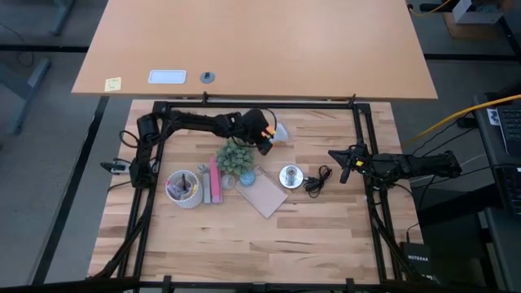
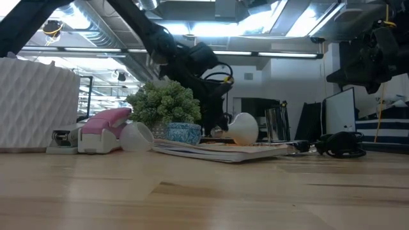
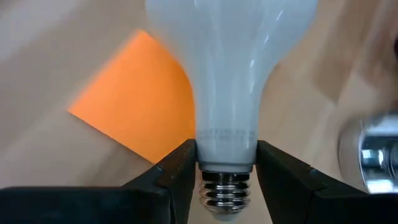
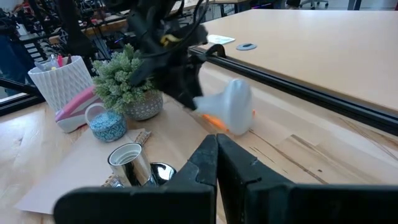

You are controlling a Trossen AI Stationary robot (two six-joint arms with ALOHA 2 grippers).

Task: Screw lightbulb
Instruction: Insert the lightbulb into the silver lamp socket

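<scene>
The lightbulb (image 3: 230, 68), a frosted white globe with a grey screw base, is in my left gripper (image 3: 227, 155), which is shut on it over the table's far middle (image 1: 267, 140). An orange note (image 3: 140, 106) lies on the table under it. The shiny socket (image 1: 291, 175) with its black cord (image 1: 319, 181) stands on the table nearer to me and to the right of the bulb (image 1: 281, 132). My right gripper (image 4: 216, 149) is shut on nothing and hangs at the table's right side (image 1: 346, 163). My left gripper pinches the bulb's narrow neck (image 3: 227, 140), just above the screw base (image 3: 227, 186), between its two fingers (image 3: 180, 165). The fingers come from the table's left, slanting down. The bulb lies in line with them, globe ahead and base back between them. Whether the globe clears the table I cannot tell.
A potted green plant (image 1: 236, 159), a small blue pot (image 2: 184, 133), a pink stapler (image 1: 214, 181) and a white pen cup (image 1: 183, 189) crowd the left middle. A flat brown notebook (image 1: 264, 197) lies beside the socket. Bare wood lies along the near edge.
</scene>
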